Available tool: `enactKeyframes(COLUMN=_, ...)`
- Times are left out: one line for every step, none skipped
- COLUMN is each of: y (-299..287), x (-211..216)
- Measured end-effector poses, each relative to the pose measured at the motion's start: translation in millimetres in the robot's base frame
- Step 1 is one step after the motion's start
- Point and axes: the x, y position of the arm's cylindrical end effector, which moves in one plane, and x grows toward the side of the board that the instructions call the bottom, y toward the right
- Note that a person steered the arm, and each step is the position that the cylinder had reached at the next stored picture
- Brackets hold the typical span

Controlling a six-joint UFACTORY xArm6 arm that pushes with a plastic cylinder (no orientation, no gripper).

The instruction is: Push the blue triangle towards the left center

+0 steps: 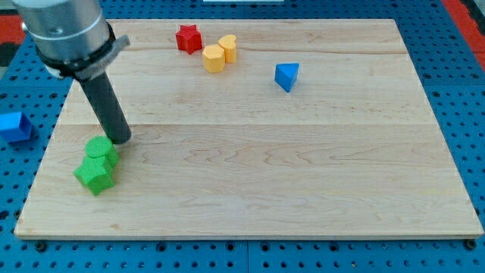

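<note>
The blue triangle (286, 76) lies on the wooden board (303, 174) in the upper middle, right of centre. My tip (122, 139) is far to its left, near the board's left edge, just above and right of the upper green block (101, 150). The rod rises up and left from the tip to the grey arm body at the view's top left.
A second green block (94, 174) touches the first from below. A red star-like block (188, 38) and two yellow blocks (214, 58) (227, 47) sit at the top middle. Another blue block (14, 126) lies off the board at the view's left, on the blue perforated table.
</note>
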Motion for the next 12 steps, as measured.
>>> enactKeyframes(y=43, x=-5)
enactKeyframes(y=166, x=-62)
enactKeyframes(y=287, x=-82)
enactKeyframes(y=366, x=-124)
enactKeyframes(y=331, x=-140)
enactKeyframes(y=255, x=-140)
enactKeyframes(y=194, x=-128)
enactKeyframes(y=175, x=-134)
enactKeyframes(y=219, x=-146)
enactKeyframes(y=207, x=-188)
enactKeyframes(y=150, x=-163)
enactKeyframes(y=91, x=-135)
